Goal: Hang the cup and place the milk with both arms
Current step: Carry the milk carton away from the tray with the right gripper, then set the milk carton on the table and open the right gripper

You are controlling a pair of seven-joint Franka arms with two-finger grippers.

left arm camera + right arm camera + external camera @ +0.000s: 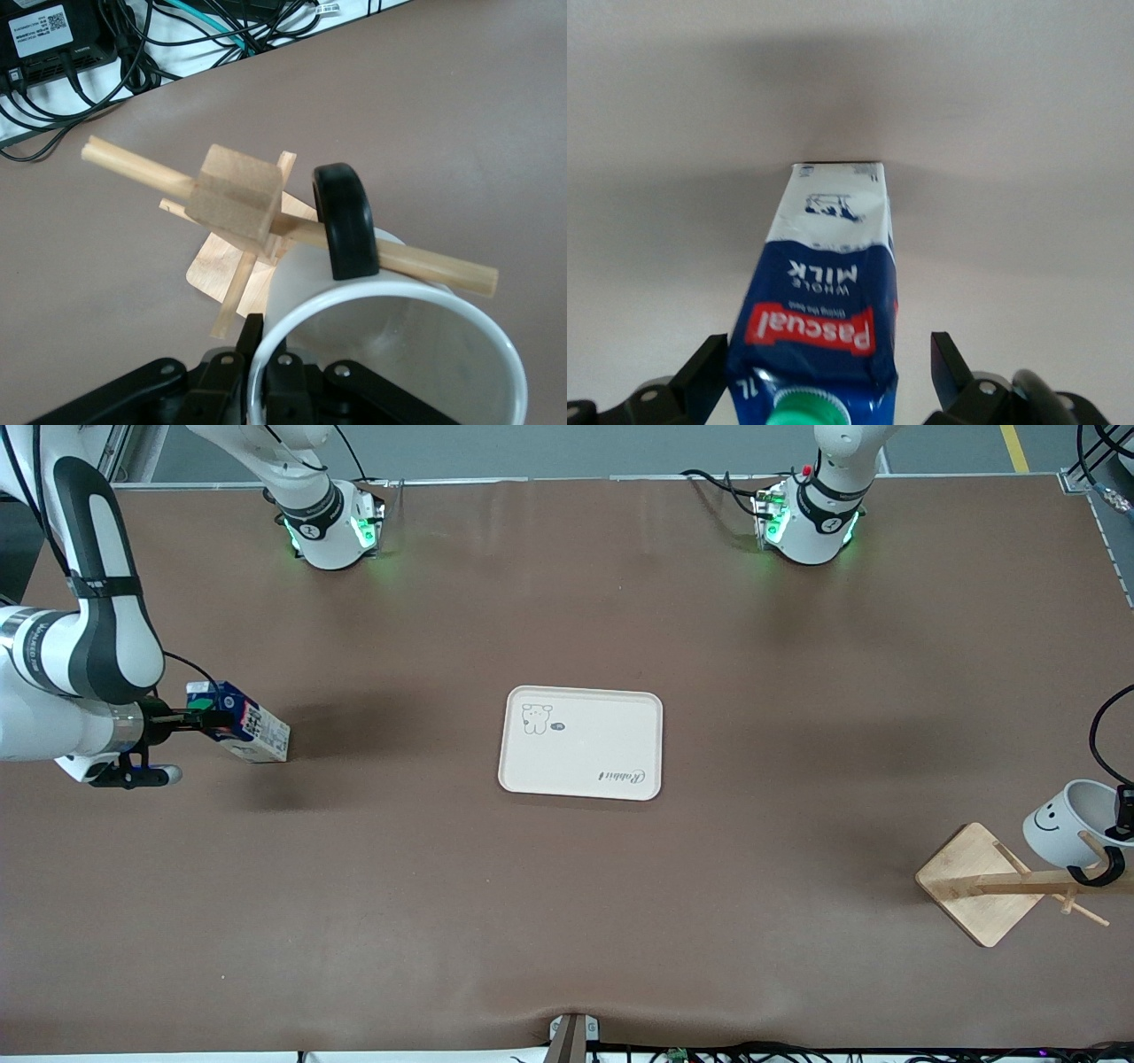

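The milk (pixel 251 731), a dark-blue carton with a green cap, stands on the table at the right arm's end. My right gripper (pixel 205 718) is open around its top. In the right wrist view the milk (pixel 828 283) sits between the two fingers (pixel 948 365), with a gap on one side. My left gripper (pixel 1120 817) is shut on the rim of the white smiley cup (pixel 1059 831) over the wooden rack (pixel 979 881). In the left wrist view the cup's black handle (pixel 345 221) is around a rack peg (pixel 434 266), and my left gripper (pixel 261 354) pinches the cup's rim (pixel 390 305).
A cream tray (pixel 580 742) with a bear drawing lies at the table's middle. The rack's base sits near the table's edge at the left arm's end. Cables and a black box (pixel 53 40) lie off the table's edge past the rack.
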